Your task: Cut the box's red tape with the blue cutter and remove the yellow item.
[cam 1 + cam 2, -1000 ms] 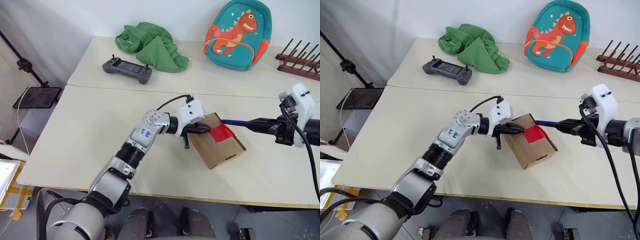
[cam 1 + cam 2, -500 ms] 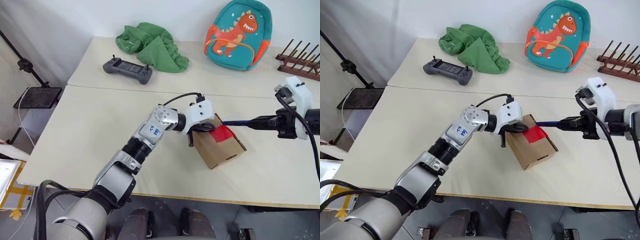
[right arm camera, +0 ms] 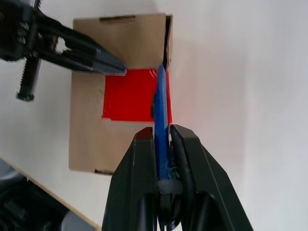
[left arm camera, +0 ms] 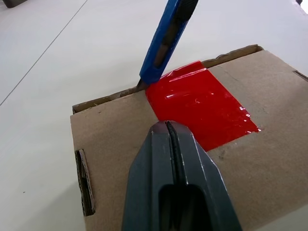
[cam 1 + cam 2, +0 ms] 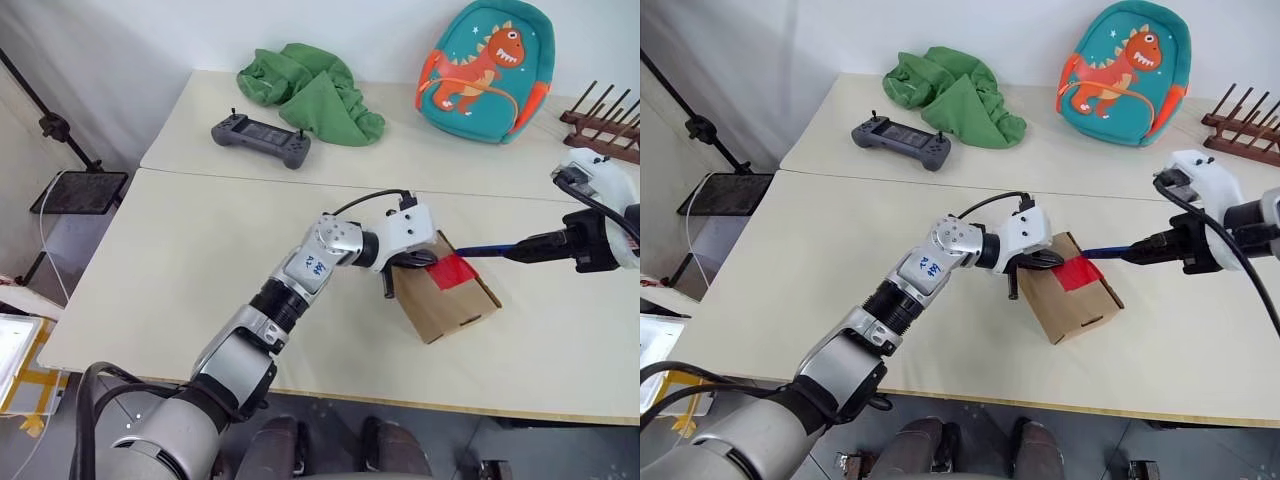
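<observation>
The closed left gripper pins the box mid-table while the right gripper, clamped on the blue cutter, sets its tip at the red tape edge; a steady, shallow draw along the seam looks best.

Left arm: silver and black segments, blue handwriting on a white label, white wrist housing, black cable. Black fingers are fitted.
</observation>
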Robot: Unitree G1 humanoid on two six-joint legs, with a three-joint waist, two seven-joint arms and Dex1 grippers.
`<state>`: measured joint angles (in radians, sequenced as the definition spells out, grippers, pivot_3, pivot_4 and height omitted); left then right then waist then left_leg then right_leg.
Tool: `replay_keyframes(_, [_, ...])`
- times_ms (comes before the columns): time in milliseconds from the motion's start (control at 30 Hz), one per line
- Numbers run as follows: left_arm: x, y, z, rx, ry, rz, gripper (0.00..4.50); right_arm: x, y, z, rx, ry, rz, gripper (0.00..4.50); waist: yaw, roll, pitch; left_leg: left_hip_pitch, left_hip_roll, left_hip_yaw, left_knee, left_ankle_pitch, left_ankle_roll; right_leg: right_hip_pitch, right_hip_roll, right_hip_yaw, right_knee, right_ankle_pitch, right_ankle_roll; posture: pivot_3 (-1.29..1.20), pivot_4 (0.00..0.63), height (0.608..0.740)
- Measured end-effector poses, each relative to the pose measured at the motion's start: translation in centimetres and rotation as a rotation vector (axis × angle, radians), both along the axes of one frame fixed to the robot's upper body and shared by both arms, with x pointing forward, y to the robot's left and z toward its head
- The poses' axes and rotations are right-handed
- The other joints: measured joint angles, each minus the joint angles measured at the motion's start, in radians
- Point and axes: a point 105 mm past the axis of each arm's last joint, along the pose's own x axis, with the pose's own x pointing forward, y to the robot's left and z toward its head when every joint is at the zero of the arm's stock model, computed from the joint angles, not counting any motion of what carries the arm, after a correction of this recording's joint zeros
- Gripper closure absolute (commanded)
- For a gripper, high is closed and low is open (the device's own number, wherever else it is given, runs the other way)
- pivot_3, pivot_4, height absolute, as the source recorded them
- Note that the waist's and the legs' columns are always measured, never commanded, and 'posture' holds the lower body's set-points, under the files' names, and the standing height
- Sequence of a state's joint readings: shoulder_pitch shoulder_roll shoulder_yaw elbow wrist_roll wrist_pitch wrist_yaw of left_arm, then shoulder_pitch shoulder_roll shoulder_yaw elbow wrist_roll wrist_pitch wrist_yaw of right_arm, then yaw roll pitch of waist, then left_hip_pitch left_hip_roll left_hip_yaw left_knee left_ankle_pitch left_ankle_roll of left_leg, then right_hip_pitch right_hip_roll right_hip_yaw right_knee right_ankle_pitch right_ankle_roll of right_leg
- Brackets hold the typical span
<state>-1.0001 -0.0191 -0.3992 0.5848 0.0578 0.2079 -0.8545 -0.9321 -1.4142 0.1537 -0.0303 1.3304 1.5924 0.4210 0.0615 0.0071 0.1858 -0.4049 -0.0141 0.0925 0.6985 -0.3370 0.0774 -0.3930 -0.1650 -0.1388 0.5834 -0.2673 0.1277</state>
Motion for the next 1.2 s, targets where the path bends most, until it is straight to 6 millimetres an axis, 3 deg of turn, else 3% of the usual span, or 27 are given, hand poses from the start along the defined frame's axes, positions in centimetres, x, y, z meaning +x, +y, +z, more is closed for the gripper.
replay_keyframes(567, [-0.7,-0.1,-0.2,0.006,0.014,-0.029,4.49,-2.0,-1.4,-1.3,-0.033,0.123,-0.003,4.34,0.008,0.000,0.000,-0.001,-0.001,-0.001,0.001,-0.003,0.001,0.001,-0.001,-0.017,-0.001,0.000,0.000,0.00,0.150,0.740])
replay_keyframes(867, [-0.7,-0.1,-0.3,0.007,0.017,-0.028,4.49,-2.4,-1.7,-1.4,-0.031,0.142,0.003,4.34,0.008,0.000,0.000,-0.001,-0.001,-0.001,0.001,-0.003,0.001,0.002,-0.001,-0.017,-0.001,0.000,0.000,0.00,0.150,0.740])
replay_keyframes(1200, [-0.7,-0.1,-0.3,0.008,0.015,-0.029,4.49,-3.1,-2.2,-2.7,-0.037,0.190,-0.002,4.34,0.008,0.000,-0.001,-0.001,-0.001,-0.002,0.002,-0.003,0.001,0.003,0.000,-0.018,-0.001,0.000,0.000,0.00,0.150,0.740])
